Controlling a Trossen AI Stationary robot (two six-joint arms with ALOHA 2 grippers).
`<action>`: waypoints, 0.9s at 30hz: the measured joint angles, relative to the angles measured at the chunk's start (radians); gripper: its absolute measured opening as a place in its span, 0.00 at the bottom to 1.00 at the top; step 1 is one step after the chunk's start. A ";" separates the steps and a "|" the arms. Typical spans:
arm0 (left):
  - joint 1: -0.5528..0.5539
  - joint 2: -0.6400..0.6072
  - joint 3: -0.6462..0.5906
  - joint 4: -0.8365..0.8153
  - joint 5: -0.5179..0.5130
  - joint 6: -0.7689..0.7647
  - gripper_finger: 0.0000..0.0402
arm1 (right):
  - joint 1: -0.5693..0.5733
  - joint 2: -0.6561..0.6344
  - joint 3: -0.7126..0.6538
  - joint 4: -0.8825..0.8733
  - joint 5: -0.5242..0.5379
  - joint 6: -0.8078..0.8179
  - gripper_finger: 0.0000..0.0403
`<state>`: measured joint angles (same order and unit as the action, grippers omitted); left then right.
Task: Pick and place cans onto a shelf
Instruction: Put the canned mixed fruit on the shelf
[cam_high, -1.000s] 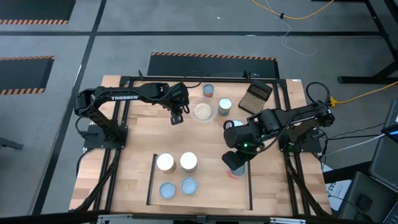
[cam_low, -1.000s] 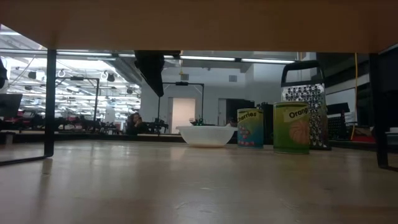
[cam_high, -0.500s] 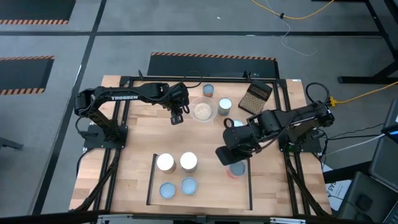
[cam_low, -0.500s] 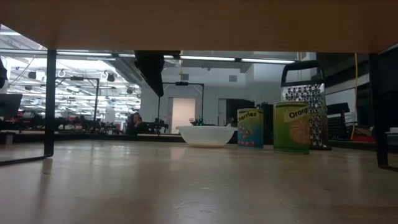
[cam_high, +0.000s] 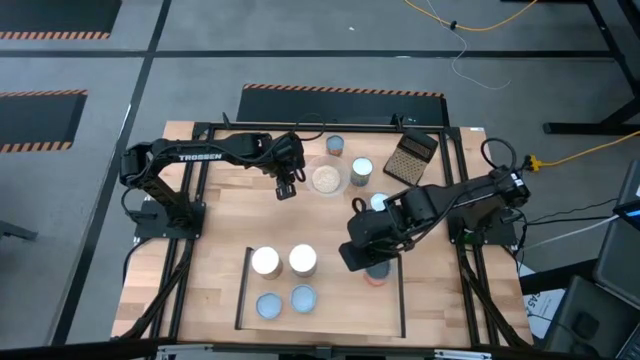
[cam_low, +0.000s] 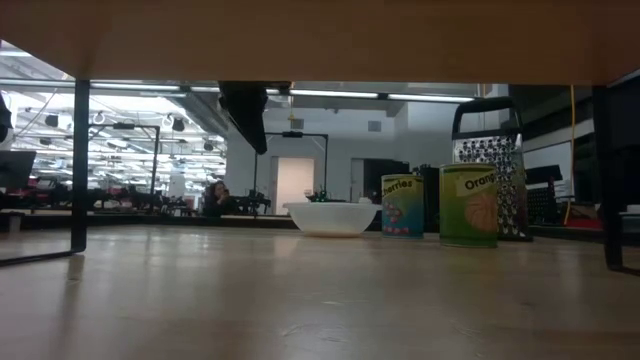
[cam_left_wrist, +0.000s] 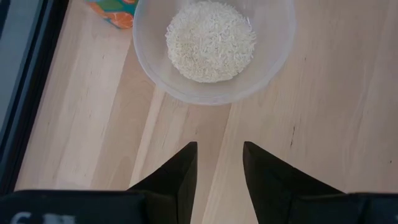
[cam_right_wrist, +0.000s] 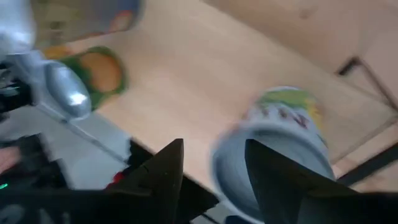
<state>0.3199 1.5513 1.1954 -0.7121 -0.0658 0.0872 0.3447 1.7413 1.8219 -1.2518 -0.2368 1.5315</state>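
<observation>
You have eight cans in the high view. Four stand on the shelf (cam_high: 345, 305) in a two-by-two block toward its left end: two white-topped ones (cam_high: 265, 261) (cam_high: 303, 260) in the back row and two pale-blue ones (cam_high: 270, 305) (cam_high: 304, 298) in front. A fifth can (cam_high: 380, 273) stands near the shelf's right bar, partly under your right arm. The other three are off the shelf at the back of the table: one (cam_high: 335, 145) near the rear edge, one (cam_high: 361, 170) just beside the single bowl (cam_high: 326, 179) of pale grains, and one (cam_high: 378, 201) half hidden by the right arm. Your right gripper (cam_high: 355, 253) hangs over the shelf just left of that fifth can. In its wrist view the fingers (cam_right_wrist: 158, 171) stand partly open and grip nothing, with a blurred can (cam_right_wrist: 280, 140) off to one side behind one finger. Your left gripper (cam_high: 285, 189) hovers at the back of the table just left of the bowl, with its jaws parted by a narrow gap and empty, pointing down at bare table. One dark grater (cam_high: 412, 157) lies at the back right. From table height you see only two cans, one labelled cherries (cam_low: 402, 206) and one orange (cam_low: 468, 205).
</observation>
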 joint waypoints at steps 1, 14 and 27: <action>0.000 0.000 0.000 0.001 0.000 0.000 0.30 | 0.000 0.003 -0.002 -0.003 -0.005 0.001 0.44; 0.000 0.000 0.000 0.016 0.000 0.000 0.30 | 0.000 0.002 -0.001 -0.011 -0.018 0.007 0.44; 0.000 0.000 0.000 0.021 -0.037 0.002 0.30 | 0.008 0.013 0.001 -0.026 -0.019 0.009 0.41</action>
<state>0.3199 1.5513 1.1954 -0.6914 -0.1026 0.0894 0.3528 1.7546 1.8229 -1.2775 -0.2554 1.5402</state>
